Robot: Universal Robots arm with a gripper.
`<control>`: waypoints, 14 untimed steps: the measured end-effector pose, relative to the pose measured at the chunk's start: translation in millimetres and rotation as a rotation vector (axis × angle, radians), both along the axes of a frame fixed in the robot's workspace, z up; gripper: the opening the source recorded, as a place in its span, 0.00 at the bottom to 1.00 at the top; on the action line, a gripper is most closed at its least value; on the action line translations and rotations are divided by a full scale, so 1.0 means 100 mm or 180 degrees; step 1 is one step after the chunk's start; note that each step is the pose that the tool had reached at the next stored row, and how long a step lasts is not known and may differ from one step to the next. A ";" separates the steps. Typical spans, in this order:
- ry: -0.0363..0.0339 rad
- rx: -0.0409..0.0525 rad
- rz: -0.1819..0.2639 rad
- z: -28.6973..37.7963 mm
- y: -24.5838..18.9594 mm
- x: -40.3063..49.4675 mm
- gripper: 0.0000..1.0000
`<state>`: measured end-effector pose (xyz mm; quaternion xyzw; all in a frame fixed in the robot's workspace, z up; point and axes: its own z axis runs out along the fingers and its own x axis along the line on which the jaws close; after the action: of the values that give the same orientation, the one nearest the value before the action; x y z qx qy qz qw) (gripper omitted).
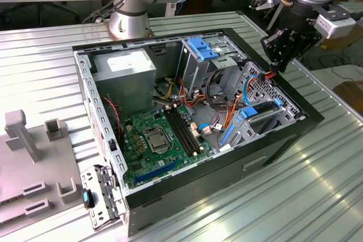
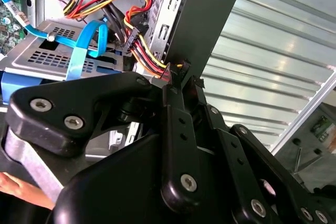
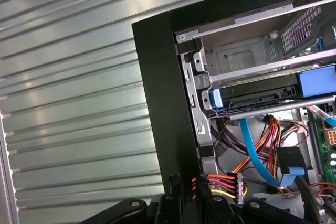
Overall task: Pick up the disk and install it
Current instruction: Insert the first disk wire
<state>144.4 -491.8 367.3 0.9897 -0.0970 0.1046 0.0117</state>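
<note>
Exterior view, disk (image 1: 262, 110) seated inside case (image 1: 187, 192), gripper (image 1: 276, 67) near it.

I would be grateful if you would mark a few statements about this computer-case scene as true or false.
1. The computer case lies open on a ribbed metal table. True.
2. The gripper is at the case's wall on the exterior view's right. True.
3. The gripper holds the disk above the table. False: the disk, in its blue carrier, sits inside the case.
4. The motherboard is red. False: it is green.
</note>
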 end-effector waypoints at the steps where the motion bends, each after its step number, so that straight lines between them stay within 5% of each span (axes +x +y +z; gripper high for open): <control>1: -0.0002 0.0000 0.0014 -0.008 0.000 0.000 0.25; 14: -0.0006 0.0000 0.0049 -0.030 0.008 0.000 0.25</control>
<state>144.4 -491.0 364.4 0.9903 -0.0893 0.1056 0.0108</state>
